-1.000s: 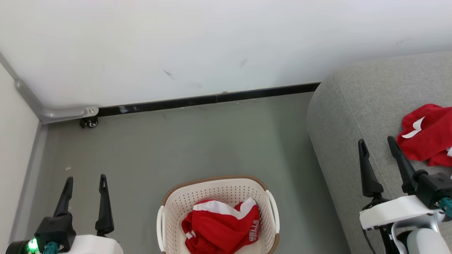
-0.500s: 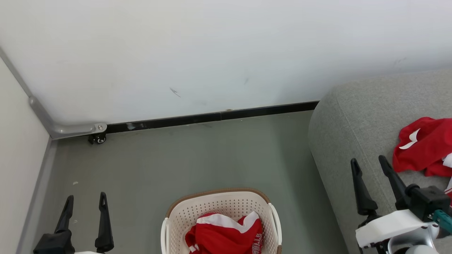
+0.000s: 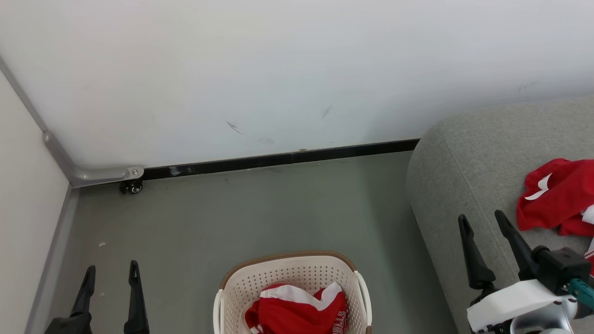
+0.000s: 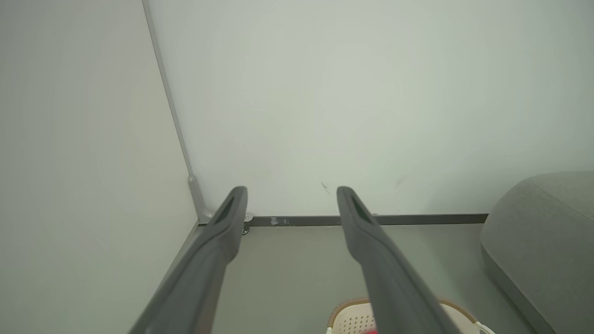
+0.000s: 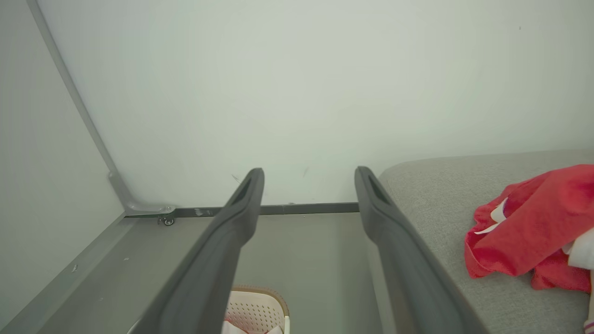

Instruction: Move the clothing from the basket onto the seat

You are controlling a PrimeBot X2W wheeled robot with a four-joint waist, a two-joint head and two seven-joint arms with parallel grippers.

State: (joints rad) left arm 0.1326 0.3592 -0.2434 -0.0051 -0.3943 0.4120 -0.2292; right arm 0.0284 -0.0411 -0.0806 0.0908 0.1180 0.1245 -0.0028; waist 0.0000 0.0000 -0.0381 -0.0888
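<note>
The cream basket (image 3: 232, 287) with its brown rim stands on the floor at the bottom centre of the head view, with red and white clothing (image 3: 297, 313) bunched inside. More red clothing (image 3: 557, 195) lies on the grey seat (image 3: 473, 153) at the right, also red clothing (image 5: 533, 232) in the right wrist view. My left gripper (image 3: 111, 269) is open and empty over the floor, left of the basket. My right gripper (image 3: 481, 217) is open and empty above the seat's left part, just left of the red clothing there. The basket's rim (image 4: 348, 311) peeks into the left wrist view, and the basket (image 5: 255, 311) into the right.
A white wall with a black baseboard (image 3: 278, 160) runs across the back. A grey panel with a metal bracket and a small caster (image 3: 132, 185) closes the left side. Grey floor (image 3: 260, 208) lies between basket and wall.
The whole head view has shifted downward, so the camera has tilted up. Both grippers sit lower in the picture and stay open. The clothing has not moved.
</note>
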